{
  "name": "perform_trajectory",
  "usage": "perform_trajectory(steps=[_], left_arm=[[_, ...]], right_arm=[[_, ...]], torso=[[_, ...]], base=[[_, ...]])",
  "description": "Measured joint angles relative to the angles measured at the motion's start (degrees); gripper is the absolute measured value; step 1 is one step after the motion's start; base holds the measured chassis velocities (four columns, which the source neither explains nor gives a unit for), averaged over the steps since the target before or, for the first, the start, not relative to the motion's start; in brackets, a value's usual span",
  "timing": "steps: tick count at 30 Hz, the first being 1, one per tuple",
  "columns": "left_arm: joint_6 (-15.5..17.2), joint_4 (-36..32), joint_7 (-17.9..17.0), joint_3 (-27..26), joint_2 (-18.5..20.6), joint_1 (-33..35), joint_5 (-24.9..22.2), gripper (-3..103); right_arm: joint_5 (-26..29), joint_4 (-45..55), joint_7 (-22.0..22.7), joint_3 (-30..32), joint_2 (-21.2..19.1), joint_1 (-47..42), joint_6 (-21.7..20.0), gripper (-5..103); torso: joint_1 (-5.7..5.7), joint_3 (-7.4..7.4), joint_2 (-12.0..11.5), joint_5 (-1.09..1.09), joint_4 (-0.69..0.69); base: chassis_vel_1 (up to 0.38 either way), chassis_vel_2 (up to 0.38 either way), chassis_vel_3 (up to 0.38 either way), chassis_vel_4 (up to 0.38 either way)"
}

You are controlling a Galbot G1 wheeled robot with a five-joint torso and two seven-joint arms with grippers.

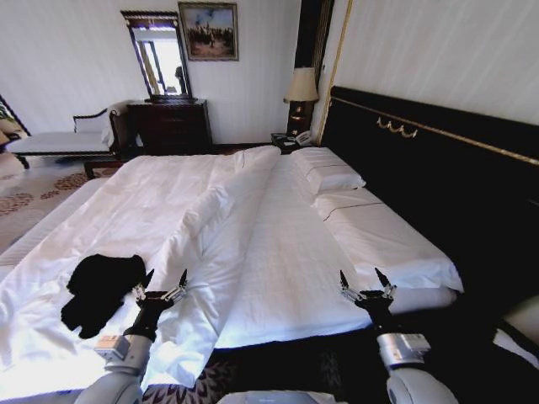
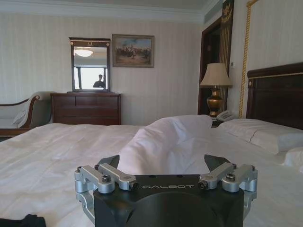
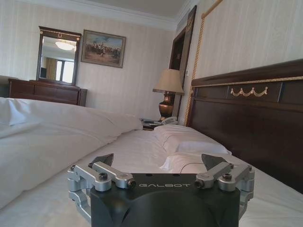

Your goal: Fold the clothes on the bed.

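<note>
- The left gripper [image 1: 162, 284] hangs over the near edge of the bed [image 1: 278, 278], fingers spread apart with nothing between them; its left fingertip is just beside the T-shirt.
- The T-shirt [image 1: 99, 290] lies crumpled in a dark heap on the duvet near the bed's near edge, towards the bed's left side; a scrap of it [image 2: 23, 221] shows low in the left wrist view.
- The right gripper [image 1: 366, 283] hangs over the same near edge, well apart from the T-shirt and closer to the headboard, fingers likewise spread and empty.
- Between the two grippers the duvet [image 1: 181, 210] ends in a folded-back ridge running from the bed's near edge towards its far end; on the headboard side of that ridge the flat sheet is bare and open.
- Left of the T-shirt the duvet drops over the bed's left edge towards patterned carpet [image 1: 34, 189].
- The pillows [image 1: 330, 174] lie in a row against the headboard [image 1: 438, 181], past the right gripper, and the strip of sheet in front of them is open.
- Beyond the bed's far end a lamp [image 1: 301, 93] stands on a nightstand by the headboard's corner, with a phone [image 1: 301, 139] beside it.
- Further from the bed, against the far wall, stand a dark dresser [image 1: 173, 124] with a mirror [image 1: 160, 59] and a painting [image 1: 208, 31] above.
- A chaise [image 1: 63, 139] sits left of the dresser, with open floor between it and the bed.
</note>
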Motion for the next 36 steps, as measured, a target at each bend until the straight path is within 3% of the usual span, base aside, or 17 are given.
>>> perform_trajectory(steps=[13,36], left_arm=[[-0.25,-0.48,0.01,-0.11,-0.04,0.08,1.11,100],[-0.23,0.32,-0.05,-0.61,-0.32,0.31,-1.07,100]], right_arm=[[-0.13,0.40,0.00,-0.40,0.39,-0.03,-0.46,100],[-0.73,0.28,-0.04,-1.14,0.69,-0.35,-0.40,100]], torso=[[0.00,0.00,0.00,-0.02,0.00],[0.00,0.00,0.00,-0.01,0.00]], base=[[0.155,0.149,-0.145,-0.138],[0.134,0.139,-0.135,-0.135]])
